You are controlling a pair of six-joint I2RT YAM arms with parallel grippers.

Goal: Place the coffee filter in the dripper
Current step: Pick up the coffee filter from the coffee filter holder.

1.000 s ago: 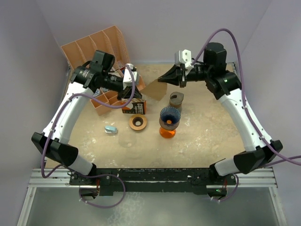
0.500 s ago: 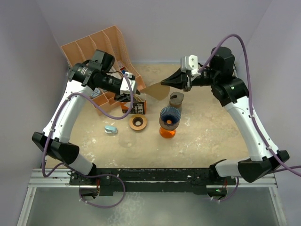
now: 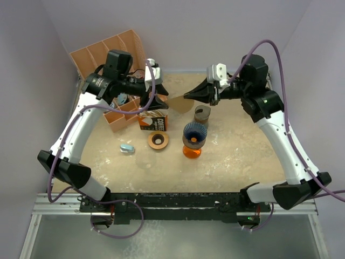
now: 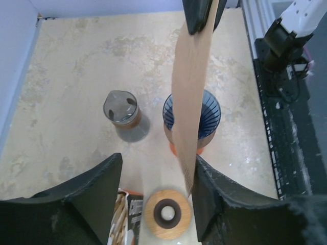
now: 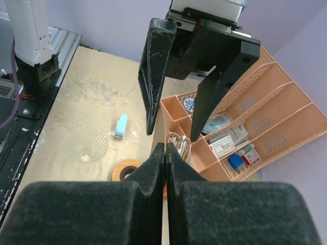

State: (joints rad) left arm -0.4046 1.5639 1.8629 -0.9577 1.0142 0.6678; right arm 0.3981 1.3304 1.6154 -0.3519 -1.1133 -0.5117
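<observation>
Left tool [image 3: 156, 102]: spread, empty.
Right tool [image 3: 187, 95]: pinched the filter [image 3: 179, 103] by its edge, aloft at 11 o'clock of the dripper [image 3: 194, 131].
Risk: still flat, the filter might snag and tip the dripper, I judged.

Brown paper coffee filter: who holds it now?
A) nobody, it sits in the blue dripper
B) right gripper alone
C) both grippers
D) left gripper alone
B: the right gripper is pinched shut on the brown paper coffee filter, while the left gripper stands open.
</observation>
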